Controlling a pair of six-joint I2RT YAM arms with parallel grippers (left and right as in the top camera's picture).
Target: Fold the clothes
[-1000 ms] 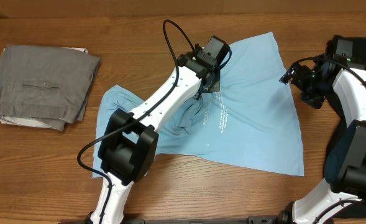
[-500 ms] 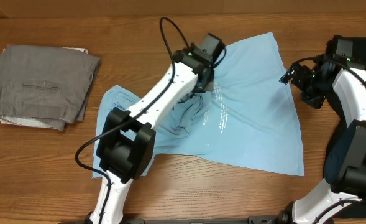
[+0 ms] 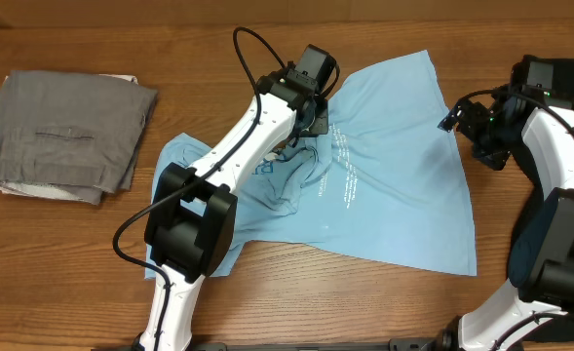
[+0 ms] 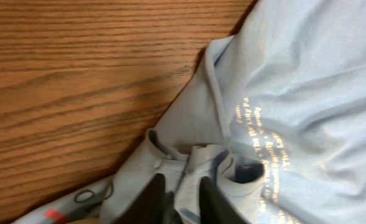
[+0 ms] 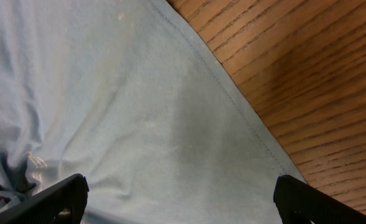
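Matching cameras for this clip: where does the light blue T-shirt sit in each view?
Overhead: T-shirt spread centre-right.
Left wrist: T-shirt fills right side and bottom.
Right wrist: T-shirt covers left and centre.
Shared landmark: wood-grain table, bare beside it in every view.

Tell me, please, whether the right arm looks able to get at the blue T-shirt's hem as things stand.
Probably yes: the right gripper hangs open directly over the T-shirt, whose hem runs across just below the open jaws, and nothing lies between them and the cloth.
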